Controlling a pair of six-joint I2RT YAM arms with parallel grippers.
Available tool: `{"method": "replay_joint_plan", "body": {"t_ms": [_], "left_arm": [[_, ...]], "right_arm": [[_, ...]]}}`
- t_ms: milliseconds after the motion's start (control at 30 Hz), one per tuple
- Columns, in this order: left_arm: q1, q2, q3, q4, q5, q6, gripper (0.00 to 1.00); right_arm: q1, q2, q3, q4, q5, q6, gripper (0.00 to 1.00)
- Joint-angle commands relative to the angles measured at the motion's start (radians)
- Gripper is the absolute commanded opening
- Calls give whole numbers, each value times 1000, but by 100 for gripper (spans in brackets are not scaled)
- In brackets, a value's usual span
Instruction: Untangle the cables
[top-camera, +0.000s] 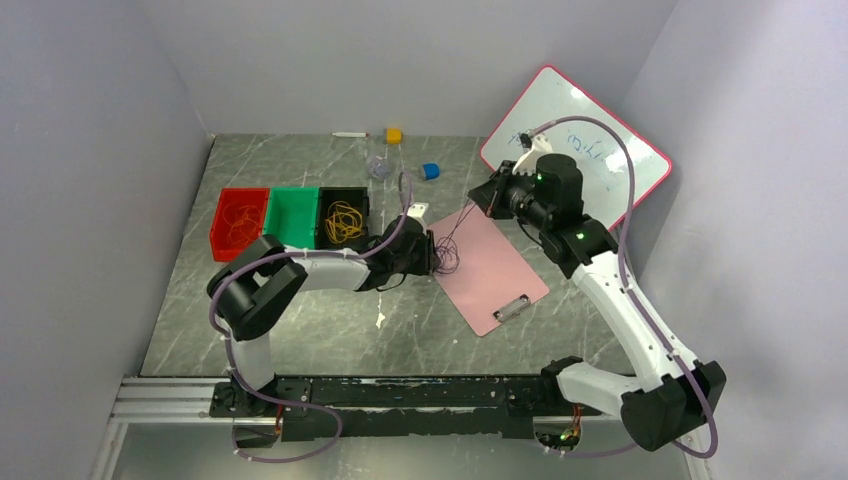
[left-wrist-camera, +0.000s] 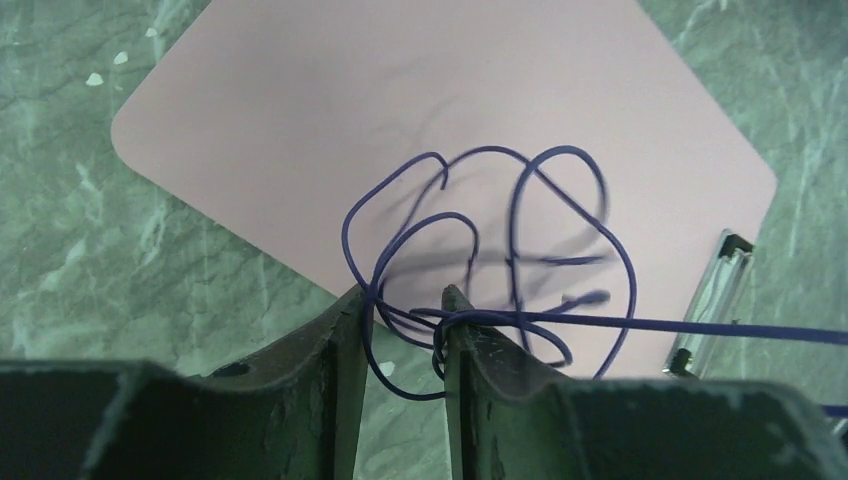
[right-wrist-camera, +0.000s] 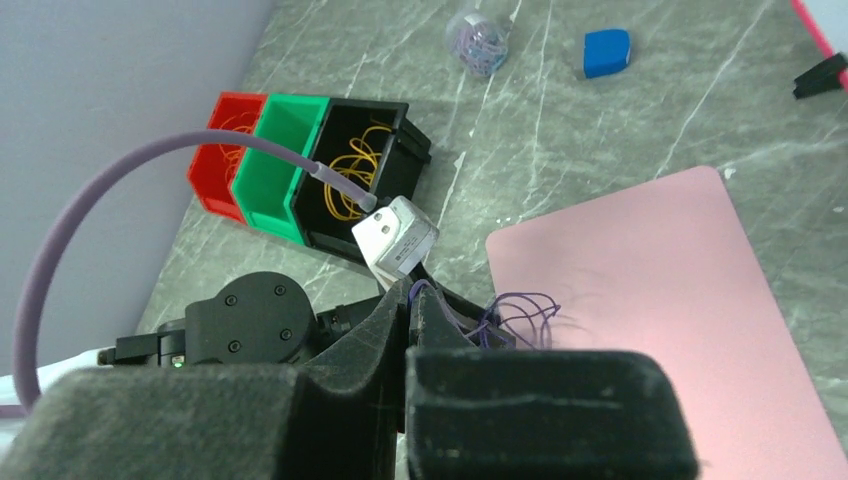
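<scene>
The left gripper (left-wrist-camera: 405, 296) fills the bottom of its wrist view, its two dark fingers standing a little apart with green marble showing through the gap. They are not clamped on anything. Strands of the dark blue cable (left-wrist-camera: 513, 240) run through that gap and hook round the right-hand finger. The rest of the cable curls in loose loops over the near edge of the pink clipboard (left-wrist-camera: 400, 90), which lies flat on the table (top-camera: 300, 330) with its metal clip (left-wrist-camera: 715, 290) to one side. One strand leaves the tangle pulled straight and, in the overhead view, rises toward the right gripper (top-camera: 483, 200), whose foam-padded fingers are pressed together on it. Left of the clipboard three small bins stand touching in a row. The red bin (top-camera: 230, 251) on the outside holds a coil of orange-red cable (top-camera: 240, 224). The green bin (top-camera: 293, 192) sits in the middle. The black bin (top-camera: 343, 191), nearest the clipboard, holds a coil of yellow cable (top-camera: 344, 222). Farther back, a small clear container (right-wrist-camera: 478, 35) holds what look like lilac wire loops, and a blue block (right-wrist-camera: 607, 52) lies just beside it.
</scene>
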Motion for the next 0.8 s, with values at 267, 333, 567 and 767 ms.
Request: {"method": "replay_joint_plan", "body": {"t_ms": [267,333,567,767], "left_arm": [[-4,-17,-112,-199,-57,29,25],[-4,-13,-117,-202,-58,27,26],[-4,-25,-149,-190,-69,8,47],[-4,-32,-161,-198,-86,2,49]], "right_arm": [[-15,-120,199,203,87,-107,0],[-15,-126,219,197,106,-127,0],[-15,-154,307,148,244,-227,0],[-15,-185,333,144,339,-279,0]]}}
